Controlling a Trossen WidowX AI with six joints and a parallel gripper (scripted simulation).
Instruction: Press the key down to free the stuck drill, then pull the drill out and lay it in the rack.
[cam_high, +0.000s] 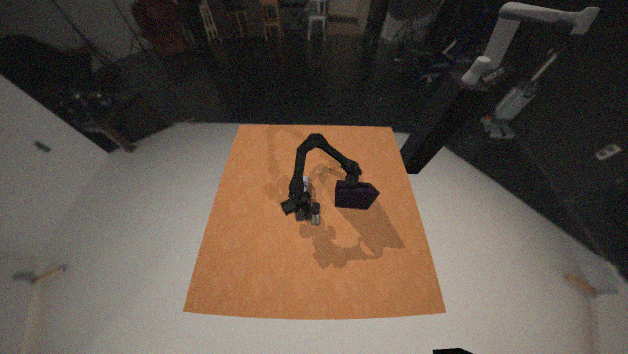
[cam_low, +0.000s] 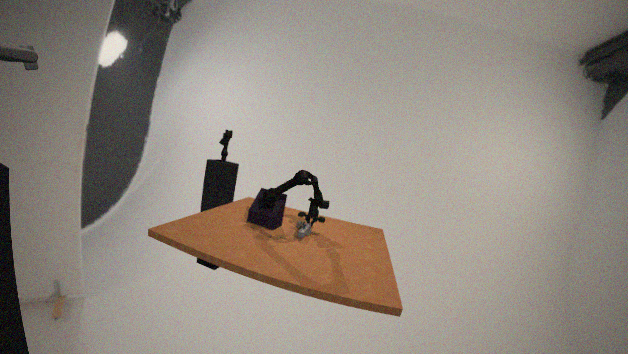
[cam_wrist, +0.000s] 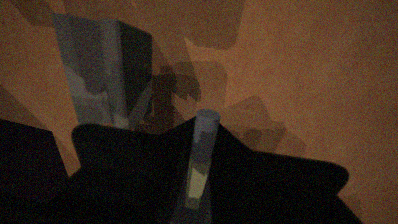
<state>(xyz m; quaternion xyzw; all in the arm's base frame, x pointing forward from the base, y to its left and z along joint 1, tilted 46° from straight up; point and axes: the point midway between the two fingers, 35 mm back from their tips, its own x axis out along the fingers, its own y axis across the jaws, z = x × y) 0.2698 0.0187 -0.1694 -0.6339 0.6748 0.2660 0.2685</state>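
Drill (cam_wrist: 202, 150) shows best in the wrist view: a thin grey rod running up between the two dark jaws, its rounded tip poking out past them over the orange table (cam_wrist: 310, 75). Its lower end is cut off by the frame edge, and a pale patch sits partway along it. The jaws are closed on the drill, gripping it on both sides; their own outlines merge into one black mass, so the contact faces cannot be made out.

To the upper left in the wrist view stands a grey angular block (cam_wrist: 100, 75), half in shadow. Whether it is the rack, the key's housing or both cannot be told, and its base is hidden behind the left jaw.

From the top view, the gripper (cam_high: 301, 206) hangs low over the middle of the table, with a small pale piece (cam_high: 315, 218) just beside it on the near side. The arm (cam_high: 320, 150) arches back to its dark base (cam_high: 355, 195) to the right. From the exterior view, the gripper (cam_low: 311, 219) and a pale piece (cam_low: 303, 229) below it are too small to separate. No key can be made out in any view.
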